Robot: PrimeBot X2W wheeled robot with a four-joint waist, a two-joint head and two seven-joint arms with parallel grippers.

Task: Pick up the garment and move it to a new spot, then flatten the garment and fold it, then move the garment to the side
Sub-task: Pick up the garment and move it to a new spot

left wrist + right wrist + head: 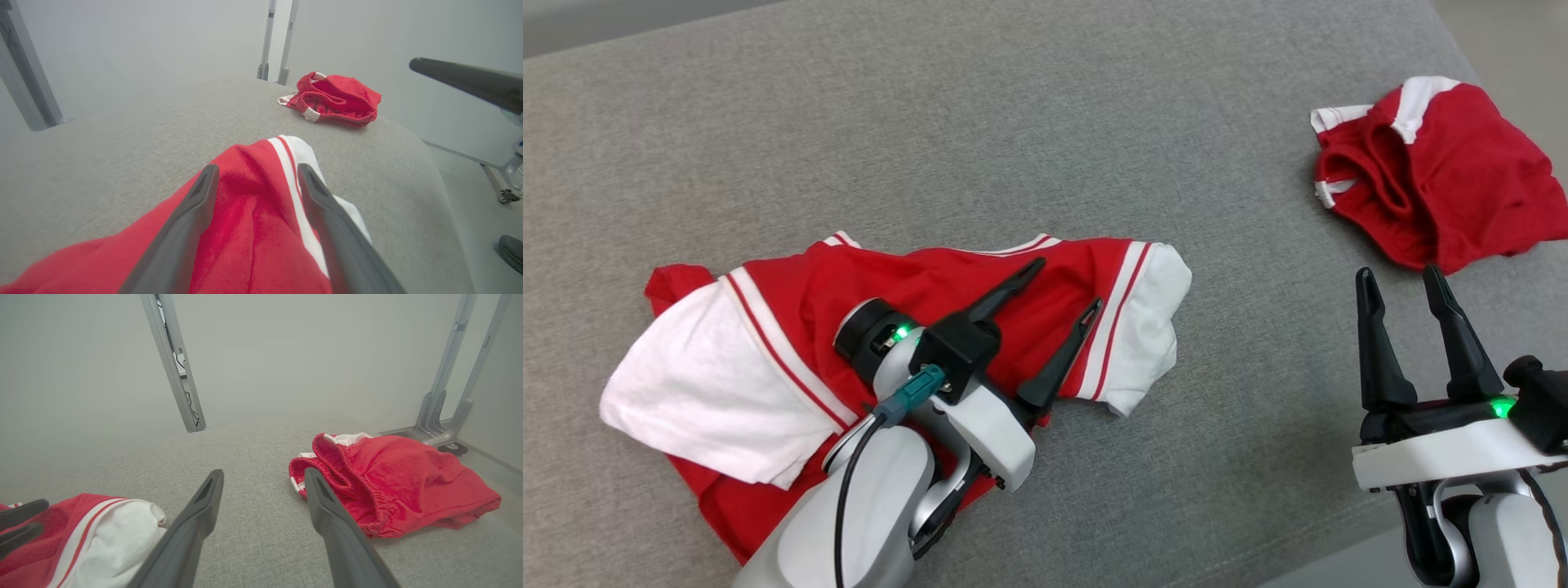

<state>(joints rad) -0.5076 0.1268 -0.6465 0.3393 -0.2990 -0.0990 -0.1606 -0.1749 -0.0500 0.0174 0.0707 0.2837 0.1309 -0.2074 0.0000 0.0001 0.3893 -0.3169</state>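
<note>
While the garment (931, 282) lies rumpled on the left-centre of the grey fabric-covered counter (1013, 122), you have the left hand (1066, 283) low over its red body, fingers spread and gripping nothing. The left wrist view confirms this: red cloth shows in the gap between the two dark fingers (192, 220), and neither finger pinches it.

The right hand (1398, 278) is likewise spread and empty. It hangs over bare counter well to the right of the garment, near a second item, a bunched pair of red shorts (1462, 180) at the far right.

Condition of the garment: not flat. One white sleeve (711, 384) is turned across the near left part, the other white sleeve (1152, 327) trails off at the right end, and the red body between them is creased and doubled.

Finding: I judge the flattening step to be in hand, with no fold begun. Whether the garment's present spot counts as its new place cannot be settled from these views.

Next move, in my judgement, calls for both hands:
- Bring the right hand across to the right-hand sleeve or hem.
- Take the opposite edge with the left hand.
- Draw the two apart so the cloth lies in a single layer.

Keep clear of the shorts — they appear to be no part of this job.
</note>
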